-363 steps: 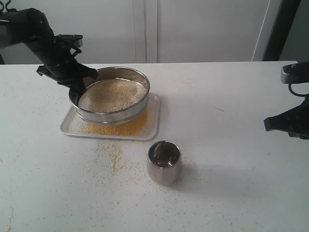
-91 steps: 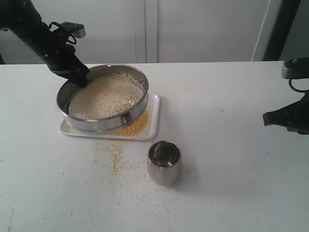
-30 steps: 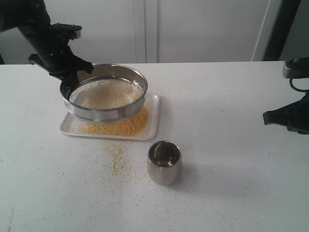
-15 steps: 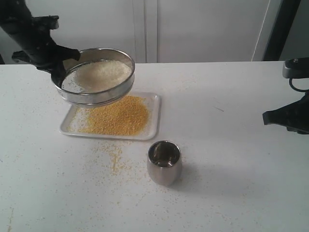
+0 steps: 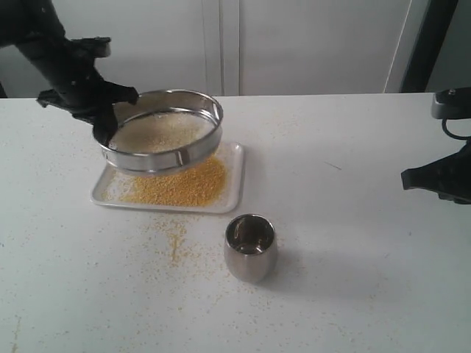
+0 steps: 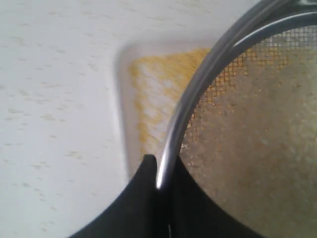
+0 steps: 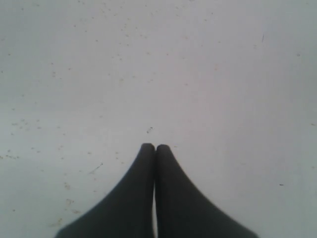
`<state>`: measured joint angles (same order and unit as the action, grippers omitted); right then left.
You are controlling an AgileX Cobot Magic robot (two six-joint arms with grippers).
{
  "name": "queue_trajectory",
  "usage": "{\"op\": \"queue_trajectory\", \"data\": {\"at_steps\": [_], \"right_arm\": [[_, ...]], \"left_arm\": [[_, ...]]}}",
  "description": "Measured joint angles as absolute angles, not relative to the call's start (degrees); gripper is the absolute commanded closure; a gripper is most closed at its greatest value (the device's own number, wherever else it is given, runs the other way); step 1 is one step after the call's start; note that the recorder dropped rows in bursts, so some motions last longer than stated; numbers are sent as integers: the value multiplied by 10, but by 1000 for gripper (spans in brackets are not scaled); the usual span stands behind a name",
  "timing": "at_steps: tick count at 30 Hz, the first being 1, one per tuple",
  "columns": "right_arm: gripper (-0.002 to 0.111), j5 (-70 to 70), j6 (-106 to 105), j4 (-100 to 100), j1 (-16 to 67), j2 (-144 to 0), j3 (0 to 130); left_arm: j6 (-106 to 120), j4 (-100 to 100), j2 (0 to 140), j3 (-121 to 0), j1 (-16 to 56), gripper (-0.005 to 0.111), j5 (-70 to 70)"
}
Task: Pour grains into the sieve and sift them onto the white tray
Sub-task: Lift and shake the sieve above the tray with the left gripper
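My left gripper (image 5: 103, 123) is shut on the steel ring wall of the sieve (image 5: 163, 154) and holds it tilted a little above the white tray (image 5: 234, 193). Pale grains (image 5: 158, 132) lie on the mesh inside the sieve. A golden-yellow heap (image 5: 180, 187) of sifted grains covers the tray beneath. In the left wrist view the ring wall of the sieve (image 6: 198, 94) runs between my black fingers (image 6: 143, 183), with the tray (image 6: 124, 114) and its yellow grains (image 6: 153, 99) below. My right gripper (image 7: 155, 147) is shut on nothing, over bare table at the far right (image 5: 434, 180).
A small rounded steel cup (image 5: 250, 246) stands upright in front of the tray, nearer the camera. Spilled yellow granules (image 5: 173, 239) are strewn on the white table between tray and cup. A wall rises behind the table's far edge.
The sieve has come down and to the right from its raised position half a second ago, back over the tray. The right arm has not moved.
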<state>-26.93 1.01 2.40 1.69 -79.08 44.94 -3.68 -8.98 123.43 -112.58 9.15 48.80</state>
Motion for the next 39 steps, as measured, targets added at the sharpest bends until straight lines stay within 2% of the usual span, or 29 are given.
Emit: {"op": "queue_trajectory", "data": {"at_steps": [2, 5, 6, 10, 11, 15, 20, 22, 25, 30, 34, 39], "right_arm": [[108, -268, 10, 24, 17, -791, 449], [108, -268, 10, 24, 17, -791, 449], [108, -268, 10, 24, 17, -791, 449], [108, -268, 10, 24, 17, -791, 449], [108, -268, 10, 24, 17, -791, 449], [108, -268, 10, 24, 17, -791, 449], [108, -268, 10, 24, 17, -791, 449], [108, -268, 10, 24, 17, -791, 449], [108, -268, 10, 24, 17, -791, 449], [108, -268, 10, 24, 17, -791, 449], [108, -267, 10, 24, 17, -791, 449], [108, -267, 10, 24, 17, -791, 449]], "left_arm": [[31, -110, 1234, -1123, 78, 107, 461], [252, -151, 1234, -1122, 80, 107, 482], [251, -145, 1234, -1120, 90, 107, 488], [-19, -111, 1234, -1118, 92, 107, 453], [-5, -127, 1234, -1118, 86, 107, 444], [303, -160, 1228, -1119, 84, 107, 499], [-9, -92, 1227, -1114, 90, 107, 485], [73, -150, 1227, -1115, 82, 107, 470], [278, -198, 1224, -1114, 88, 107, 517], [-50, -91, 1223, -1110, 102, 107, 469], [95, -45, 1220, -1105, 109, 107, 432], [27, -58, 1216, -1098, 129, 107, 429]]}}
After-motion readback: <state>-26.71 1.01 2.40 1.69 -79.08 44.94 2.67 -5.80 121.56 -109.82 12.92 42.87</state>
